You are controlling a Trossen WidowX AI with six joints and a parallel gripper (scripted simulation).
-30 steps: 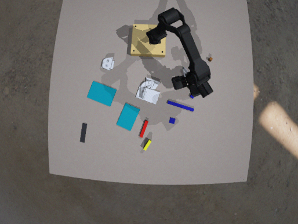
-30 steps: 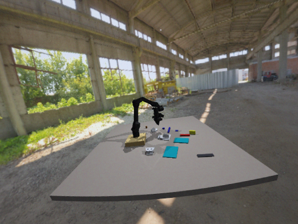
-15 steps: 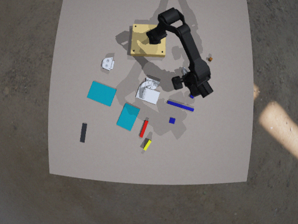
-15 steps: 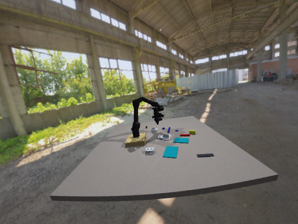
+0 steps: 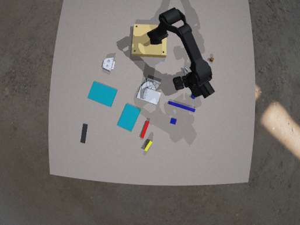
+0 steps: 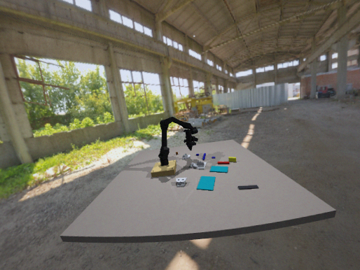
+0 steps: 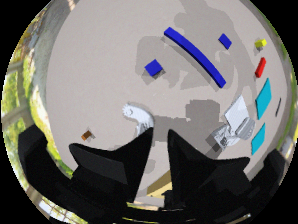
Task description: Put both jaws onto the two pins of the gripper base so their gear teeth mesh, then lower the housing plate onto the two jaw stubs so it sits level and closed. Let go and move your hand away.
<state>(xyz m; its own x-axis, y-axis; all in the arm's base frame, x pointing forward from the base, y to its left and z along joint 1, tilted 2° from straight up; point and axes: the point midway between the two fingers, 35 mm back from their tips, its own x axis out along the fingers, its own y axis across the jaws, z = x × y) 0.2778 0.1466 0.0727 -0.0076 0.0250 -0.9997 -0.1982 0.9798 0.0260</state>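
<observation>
From the top, the arm reaches out from its yellow base block [image 5: 140, 44] [image 6: 169, 169], and the claw [image 5: 189, 80] [image 6: 190, 148] [image 7: 160, 131] is over the right-hand part of the desk [image 5: 87, 163] [image 6: 196, 217]. A loose white jaw [image 5: 186, 70] [image 6: 185, 157] [image 7: 137, 117] peeps out beside it, mostly covered. Across the desk sits the white cluster [image 5: 152, 97] [image 6: 199, 165] [image 7: 237, 113], which I take for the gripper base with parts on or against it; whether any teeth mesh I can't tell. Further off, the small white piece with two round marks [image 5: 108, 64] [image 6: 181, 181] lies apart, perhaps the housing plate.

Over to the exterior view: the claw points down, clearly above the desk, with that loose jaw lying below it. Nothing hangs from the fingers.

Now the wrist, and here's the telling one! The fingers stand narrowly apart, only a slim gap between the tips, and they've got hold of nothing. The toothed end of the loose jaw pokes out ahead of the left-of-picture fingertip, so it looks off the gap's line. For a good pick, I'd open wider, centre over the jaw's body, turn to match its narrow sides, come straight down, then close gently, leaving teeth and pin hole free. Watch the blue block [image 5: 193, 97] [image 6: 197, 154] [image 7: 153, 67] nearby; a careless sideways sweep could nudge it.
</observation>
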